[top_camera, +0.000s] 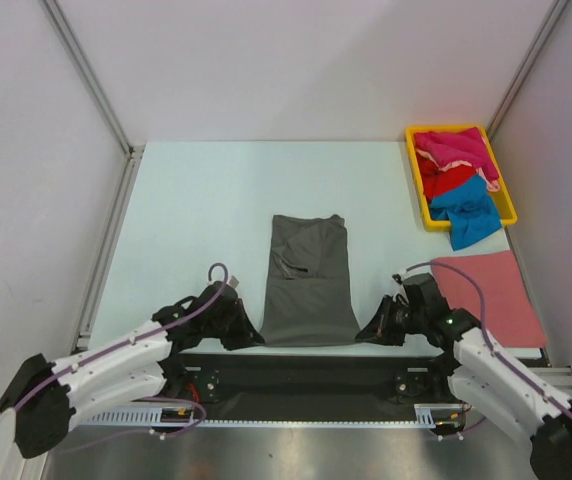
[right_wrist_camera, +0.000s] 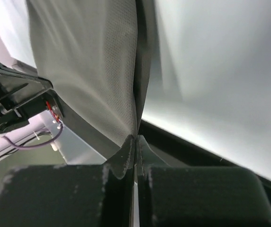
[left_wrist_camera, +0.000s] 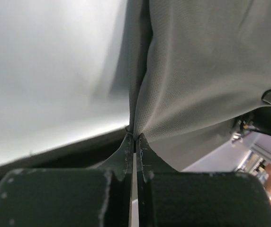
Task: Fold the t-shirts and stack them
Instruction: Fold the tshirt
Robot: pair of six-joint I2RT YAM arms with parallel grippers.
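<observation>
We see the pale table point(top_camera: 196, 200) with the dark grey t-shirt point(top_camera: 309, 280) lying in a long folded strip at its near middle. To its right the salmon-pink t-shirt point(top_camera: 491, 295) lies folded flat. At the far right the yellow tray point(top_camera: 418, 190) holds a crumpled magenta t-shirt point(top_camera: 451, 148), red t-shirt point(top_camera: 446, 180) and bright blue t-shirt point(top_camera: 469, 212), the blue one spilling over the near rim. The left gripper point(left_wrist_camera: 134, 139) pinches the grey shirt's near left corner, and the right gripper point(right_wrist_camera: 135, 139) pinches its near right corner.
</observation>
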